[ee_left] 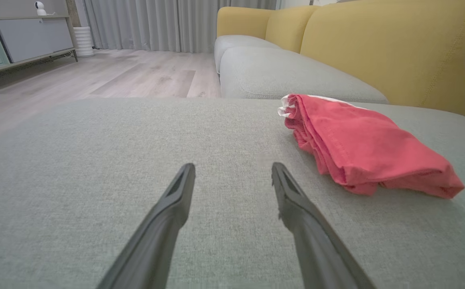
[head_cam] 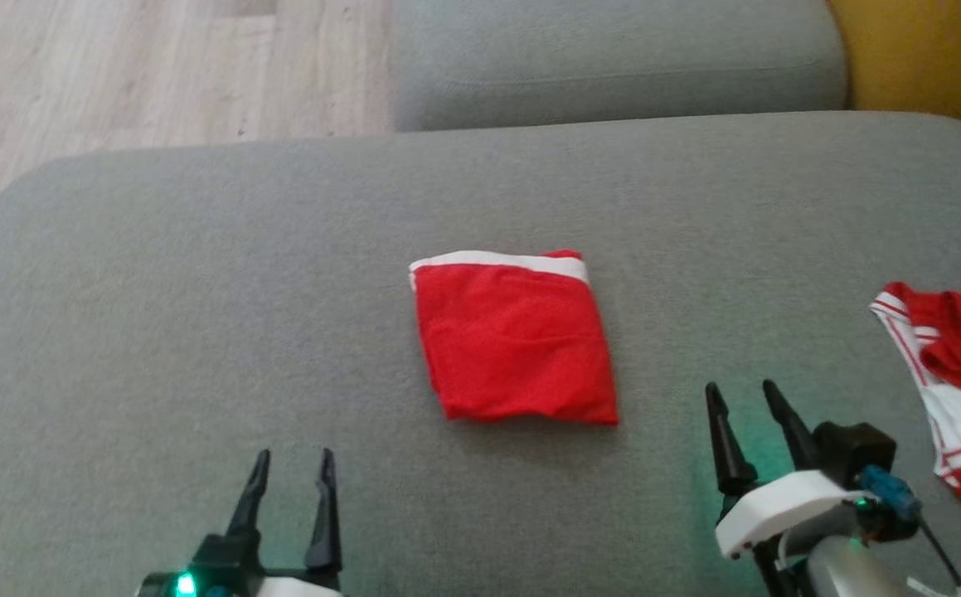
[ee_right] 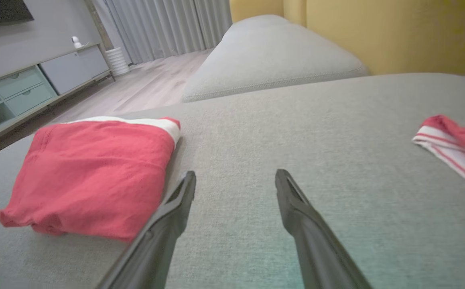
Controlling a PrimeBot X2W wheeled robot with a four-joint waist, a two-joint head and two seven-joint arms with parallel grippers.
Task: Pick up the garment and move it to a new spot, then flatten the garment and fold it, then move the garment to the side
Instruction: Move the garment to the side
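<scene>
A red garment (head_cam: 517,340) with a white band along its far edge lies folded into a neat rectangle in the middle of the grey sofa cushion (head_cam: 198,290). The left wrist view has the garment (ee_left: 360,144) to the right of my fingers. In the right wrist view the garment (ee_right: 92,172) lies to the left. My left gripper (head_cam: 293,468) is open near the cushion's front edge, left of the garment and apart from it. My right gripper (head_cam: 741,398) is open too, just right of the garment's near corner, empty.
A second red and white striped garment (head_cam: 957,381) lies crumpled at the cushion's right edge, also the striped garment (ee_right: 457,144) in the right wrist view. Another grey cushion (head_cam: 613,58) lies beyond. Yellow backrest (ee_left: 396,48) to the right, wood floor (head_cam: 115,75) to the left.
</scene>
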